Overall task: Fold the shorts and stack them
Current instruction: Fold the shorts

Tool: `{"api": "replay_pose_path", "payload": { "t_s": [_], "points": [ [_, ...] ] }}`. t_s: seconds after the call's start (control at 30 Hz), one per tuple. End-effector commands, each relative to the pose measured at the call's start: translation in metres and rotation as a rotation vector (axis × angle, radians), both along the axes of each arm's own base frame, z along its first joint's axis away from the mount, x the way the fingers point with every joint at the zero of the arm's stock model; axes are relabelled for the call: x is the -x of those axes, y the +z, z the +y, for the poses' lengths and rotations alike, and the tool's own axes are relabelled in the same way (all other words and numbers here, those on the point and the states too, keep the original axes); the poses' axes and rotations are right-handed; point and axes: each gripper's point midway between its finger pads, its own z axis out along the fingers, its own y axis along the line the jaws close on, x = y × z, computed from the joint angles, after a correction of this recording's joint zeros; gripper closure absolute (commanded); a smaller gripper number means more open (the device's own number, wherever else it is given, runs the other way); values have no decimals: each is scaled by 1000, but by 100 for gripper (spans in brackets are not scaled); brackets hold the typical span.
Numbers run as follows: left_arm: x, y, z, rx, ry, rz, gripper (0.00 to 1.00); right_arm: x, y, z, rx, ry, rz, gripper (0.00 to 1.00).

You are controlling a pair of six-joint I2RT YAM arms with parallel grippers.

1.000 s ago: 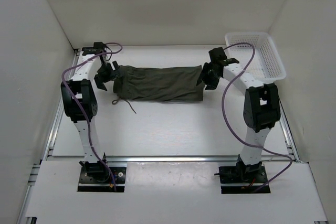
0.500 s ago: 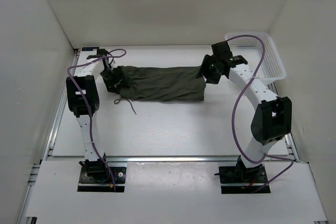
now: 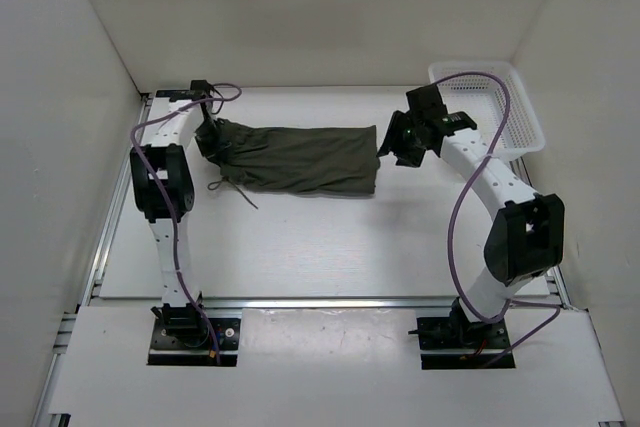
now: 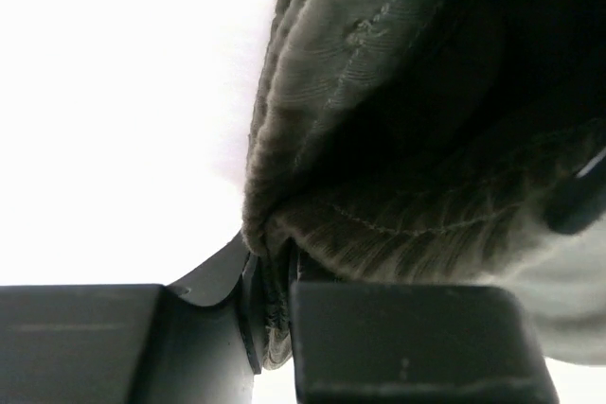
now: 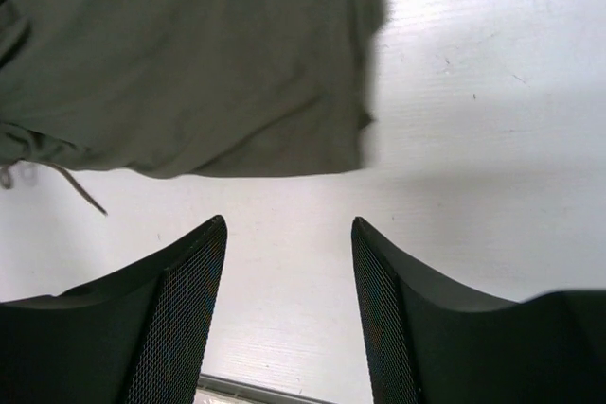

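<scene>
Top external view: the shorts (image 3: 295, 159) lie stretched side to side across the far half of the table (image 3: 320, 247), with their far edge near the back wall. The left gripper (image 3: 210, 137) sits at their left, bunched end, where a drawstring (image 3: 235, 190) trails onto the table. The right gripper (image 3: 395, 147) hangs just beside their right edge, apart from the cloth. A white basket (image 3: 525, 127) stands in the far right corner, near the right arm's forearm. The whole near half of the table, between the shorts and the arm bases, is bare, and a strip of bare surface runs along the left wall.

Left wrist view: the fingers (image 4: 398, 347) are pinched together on a ribbed, stitched fold of the shorts (image 4: 379, 92), and the cloth rises and bulges above them. White surface lies to the left of the fold.

Right wrist view: the two mesh-faced fingers (image 5: 180, 309) stand apart with only white table between them. The straight hem edge and near corner of the shorts (image 5: 189, 54) lie ahead and to the left, not touched.
</scene>
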Motion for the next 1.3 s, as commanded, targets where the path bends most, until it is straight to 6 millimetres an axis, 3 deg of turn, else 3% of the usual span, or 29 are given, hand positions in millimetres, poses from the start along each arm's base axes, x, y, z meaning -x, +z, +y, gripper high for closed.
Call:
{"api": "replay_pose_path", "payload": {
  "t_s": [0.0, 0.13, 0.3, 0.43, 0.57, 0.67, 0.83, 0.87, 1.07, 1.1, 1.13, 1.17, 1.2, 1.27],
  "points": [
    [7, 72, 64, -324, 65, -77, 90, 8, 13, -8, 16, 8, -36, 39],
    [17, 110, 83, -457, 67, -115, 90, 18, 5, -11, 23, 8, -16, 39],
    [24, 141, 67, -544, 17, -148, 90, 25, 0, -15, 34, 3, -7, 39],
    [25, 175, 30, -567, -59, -215, 90, 30, 5, -17, 30, 2, -19, 39],
    [25, 194, -5, -548, -111, -264, 90, 37, 4, -20, 33, 3, -11, 39],
    [20, 199, -39, -520, -159, -311, 90, 43, 3, -22, 33, 3, -11, 39],
    [13, 191, -90, -492, -248, -341, 90, 55, 1, -26, 31, -5, 0, 39],
    [12, 195, -107, -468, -274, -368, 90, 55, 1, -26, 31, -5, 0, 39],
    [16, 161, -185, -393, -421, -357, 90, 67, 2, -33, 46, -15, 0, 39],
    [12, 150, -198, -373, -429, -353, 85, 68, 1, -35, 57, -20, 6, 39],
    [17, 138, -210, -335, -460, -324, 65, 70, -3, -36, 60, -20, 16, 39],
    [13, 133, -218, -306, -467, -327, 40, 70, 0, -36, 57, -20, 7, 39],
    [14, 119, -223, -286, -450, -297, 0, 70, 0, -36, 57, -20, 7, 39],
    [15, 117, -226, -240, -429, -282, 0, 73, 0, -37, 57, -20, 6, 39]
  ]
}}
